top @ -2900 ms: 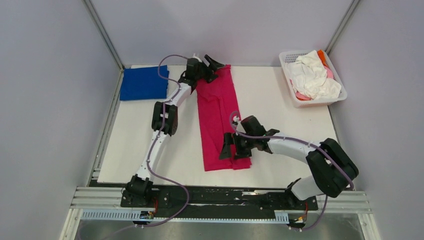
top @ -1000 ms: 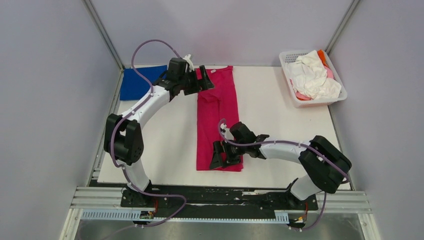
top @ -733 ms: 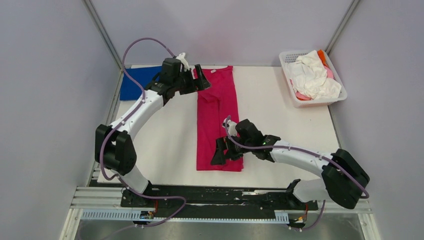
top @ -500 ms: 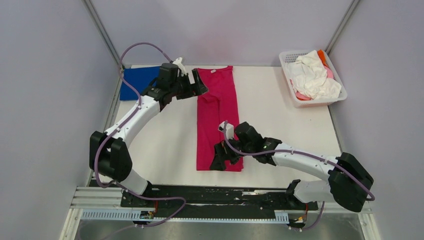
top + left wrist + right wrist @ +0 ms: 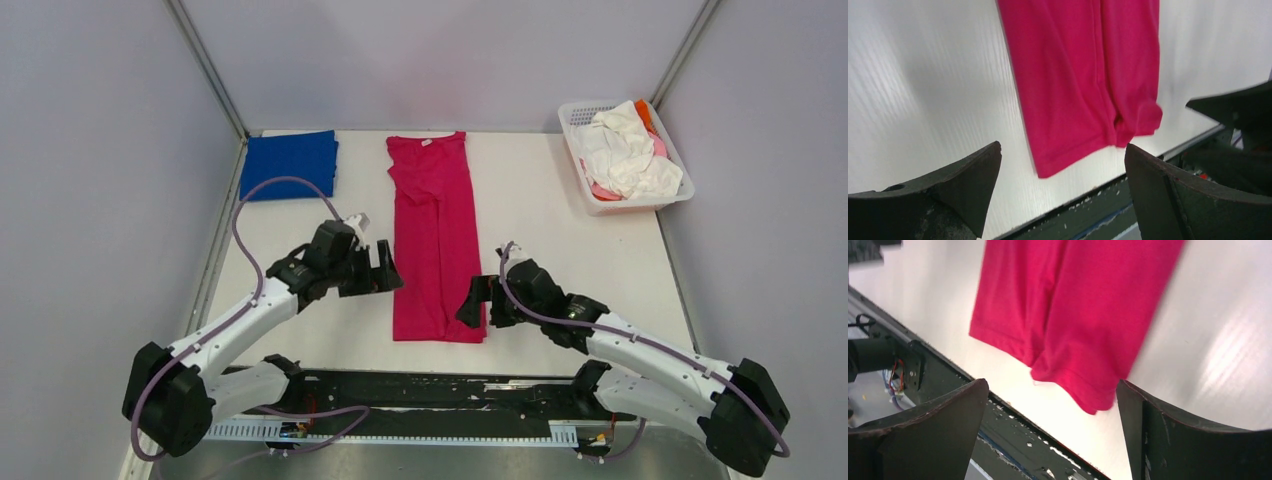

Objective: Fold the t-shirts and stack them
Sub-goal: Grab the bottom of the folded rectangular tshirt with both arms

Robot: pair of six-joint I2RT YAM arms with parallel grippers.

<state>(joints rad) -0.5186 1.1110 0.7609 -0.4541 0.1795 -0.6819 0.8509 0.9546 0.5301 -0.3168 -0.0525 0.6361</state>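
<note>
- Top external view: the left gripper [image 5: 390, 268] has left the neck end of the magenta-red t-shirt [image 5: 433, 240] and come back to the near hem, just beside the shirt's left edge; its jaws are spread wide and carry nothing
- the right gripper [image 5: 472, 303] has slid off the cloth to the shirt's right edge near the hem; it too is fully spread and empty
- the shirt lies flat mid-table [image 5: 560, 220] as a long narrow strip, neck label at the far end, hem towards the arms; both wrist views show the hem's corners a little rumpled
- my reading: the lengthwise folds are done, and the two grippers flanking the hem are set to take its corners for the cross fold
- a royal-blue t-shirt [image 5: 290, 165] sits folded at the far left; more shirts wait in the basket [image 5: 574, 112]
</note>
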